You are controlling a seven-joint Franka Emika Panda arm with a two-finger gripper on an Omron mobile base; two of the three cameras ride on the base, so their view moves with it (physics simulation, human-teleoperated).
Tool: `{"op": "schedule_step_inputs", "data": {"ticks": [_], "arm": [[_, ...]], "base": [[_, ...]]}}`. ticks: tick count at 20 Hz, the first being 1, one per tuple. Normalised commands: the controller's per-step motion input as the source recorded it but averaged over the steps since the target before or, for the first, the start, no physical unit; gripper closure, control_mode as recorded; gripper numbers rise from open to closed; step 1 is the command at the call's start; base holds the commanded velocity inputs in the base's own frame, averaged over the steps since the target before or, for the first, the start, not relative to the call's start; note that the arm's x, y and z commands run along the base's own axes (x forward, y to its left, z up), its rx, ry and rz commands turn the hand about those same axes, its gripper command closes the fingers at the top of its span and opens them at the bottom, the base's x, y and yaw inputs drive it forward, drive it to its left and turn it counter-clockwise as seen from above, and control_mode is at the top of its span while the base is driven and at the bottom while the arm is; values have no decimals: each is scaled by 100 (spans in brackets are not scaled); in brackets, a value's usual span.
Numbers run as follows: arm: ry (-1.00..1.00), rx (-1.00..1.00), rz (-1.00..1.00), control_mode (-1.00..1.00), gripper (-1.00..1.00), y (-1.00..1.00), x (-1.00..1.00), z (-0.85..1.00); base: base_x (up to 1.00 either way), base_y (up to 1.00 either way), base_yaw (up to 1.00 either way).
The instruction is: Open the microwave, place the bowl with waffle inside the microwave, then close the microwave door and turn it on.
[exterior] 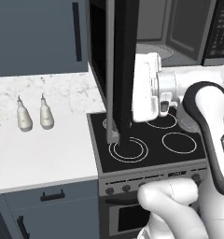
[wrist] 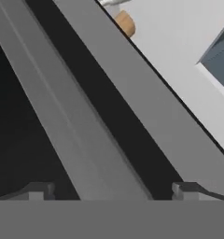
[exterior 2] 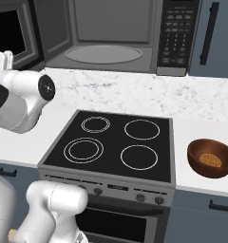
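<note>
The microwave (exterior 2: 104, 28) stands open above the stove, its grey cavity and round turntable (exterior 2: 104, 53) bare. The microwave door (exterior: 121, 70) is swung far out to the left and appears edge-on as a tall dark panel; its black window (exterior 2: 9, 31) also shows. My gripper (wrist: 112, 191) is open, with its fingertips (wrist: 37, 191) spread on either side of the door's grey edge (wrist: 86, 140), close against it and holding nothing. The white hand (exterior: 146, 88) sits just right of the door. The reddish-brown bowl (exterior 2: 212, 158) with the waffle rests on the counter right of the stove.
A black four-burner cooktop (exterior 2: 116, 142) lies below the microwave. Two pale bottles (exterior: 24, 116) stand on the white counter (exterior: 48, 154) to the left. The keypad strip (exterior 2: 178, 33) is on the microwave's right. A blue-grey cabinet (exterior: 39, 32) hangs at upper left.
</note>
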Motion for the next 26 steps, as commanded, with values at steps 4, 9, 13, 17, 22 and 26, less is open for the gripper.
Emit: {"op": "schedule_step_inputs", "data": {"ticks": [4, 9, 13, 17, 22, 26], "arm": [[6, -11, -14, -100, -100, -49, -10, 8], [0, -22, -23, -100, -100, -99, -17, 0], [0, -30, -26, -100, -100, -94, -8, -5], [-4, -37, -1, -100, -100, -81, 0, -6], [0, -44, 0, -100, -100, -71, 5, -20], [0, -39, 4, -100, -100, -84, 17, -30]], "base": [[0, 0, 0], [0, 0, 0], [0, 0, 0], [0, 0, 0], [0, 0, 0], [0, 0, 0]]}}
